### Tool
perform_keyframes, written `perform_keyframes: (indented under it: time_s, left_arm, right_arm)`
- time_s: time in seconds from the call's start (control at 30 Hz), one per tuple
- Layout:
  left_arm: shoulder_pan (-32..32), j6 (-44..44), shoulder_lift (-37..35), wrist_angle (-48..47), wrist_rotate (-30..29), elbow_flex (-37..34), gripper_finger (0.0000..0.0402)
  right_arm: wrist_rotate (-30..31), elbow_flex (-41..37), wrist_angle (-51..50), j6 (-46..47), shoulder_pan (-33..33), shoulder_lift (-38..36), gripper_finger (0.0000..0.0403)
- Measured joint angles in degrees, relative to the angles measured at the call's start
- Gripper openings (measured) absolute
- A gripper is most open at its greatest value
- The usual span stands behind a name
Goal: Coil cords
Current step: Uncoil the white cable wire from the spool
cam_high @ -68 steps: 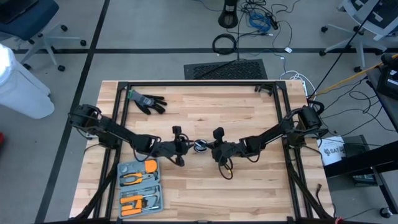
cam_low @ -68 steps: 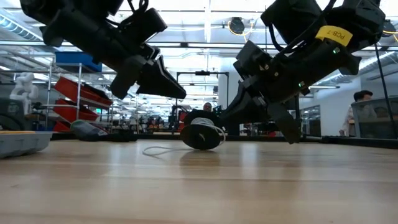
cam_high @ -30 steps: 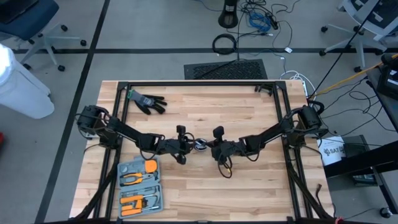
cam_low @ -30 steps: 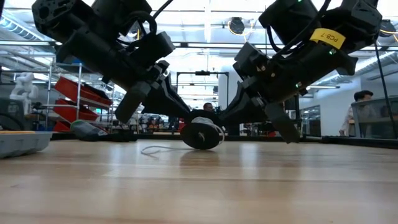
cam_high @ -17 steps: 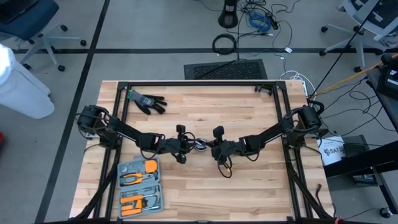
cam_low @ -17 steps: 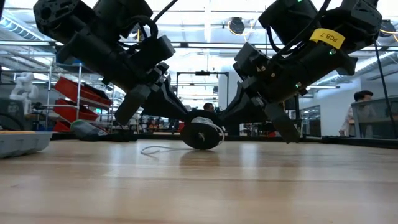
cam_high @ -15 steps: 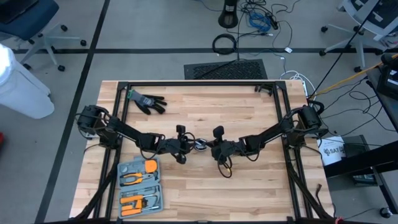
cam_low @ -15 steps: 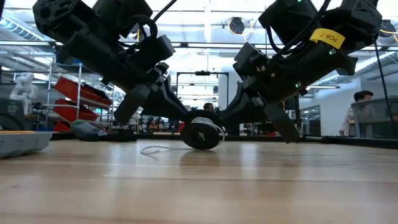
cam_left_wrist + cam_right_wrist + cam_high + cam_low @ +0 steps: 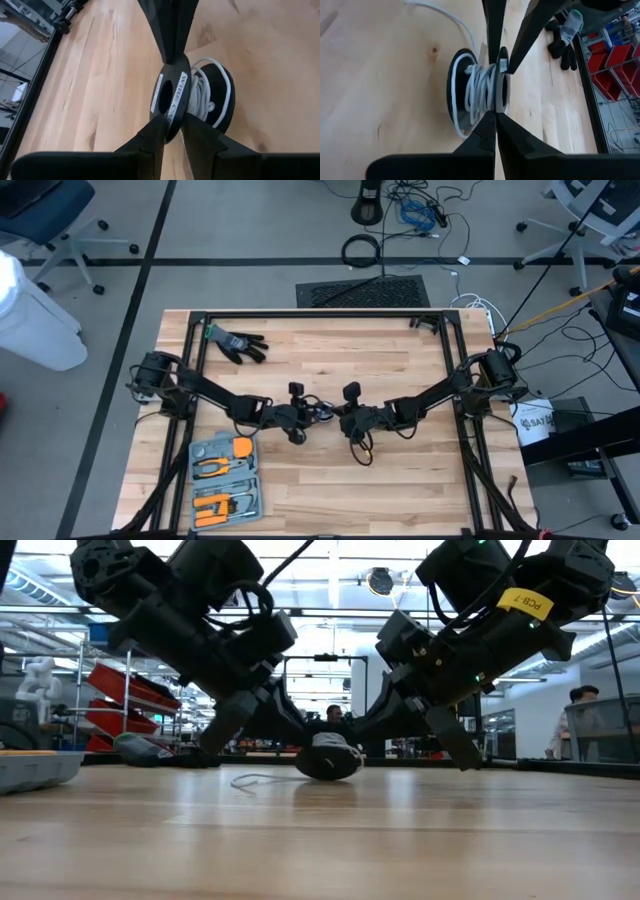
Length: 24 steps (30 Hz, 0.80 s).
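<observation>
Wooden table (image 9: 400, 470), workshop shelves behind, glove (image 9: 238, 341)

From straight overhead, the high view takes in the whole wooden table (image 9: 400, 360) and both arms — far enough back to catch floor on three sides. The low view sits right at table-top level, looking across the boards into the room beyond. Each wrist view rides close, peering past its own dark fingers. And all four share one spot — the black spool (image 9: 328, 760) wound with white cord (image 9: 479, 92) at mid-table, with the left wrist and right wrist views facing it from opposite sides.
</observation>
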Motion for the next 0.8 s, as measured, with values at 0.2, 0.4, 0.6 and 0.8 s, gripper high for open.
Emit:
perform_keyframes:
  time_s: [0.2,0.4,0.6,0.8]
  left_arm:
    - [-0.04,0.15,0.64,-0.27,-2.03,0.97,0.0053]
    - [-0.11,-0.03,0.51,-0.78,-3.54,1.06,0.0007]
    - [-0.64,-1.04,0.51,-0.60,-3.42,1.14,0.0004]
    - [-1.38,-2.11,-0.30,-1.18,-2.65,1.15,0.0002]
  right_arm:
    - [0.12,-0.02,-1.06,0.77,0.00,-0.02,0.0000]
    - [0.58,0.00,-1.26,1.53,-0.09,-0.09,0.0000]
    - [2.91,0.09,-2.47,1.52,0.67,-0.53,0.0003]
    - [3.37,0.06,-10.75,4.52,2.04,-6.45,0.0050]
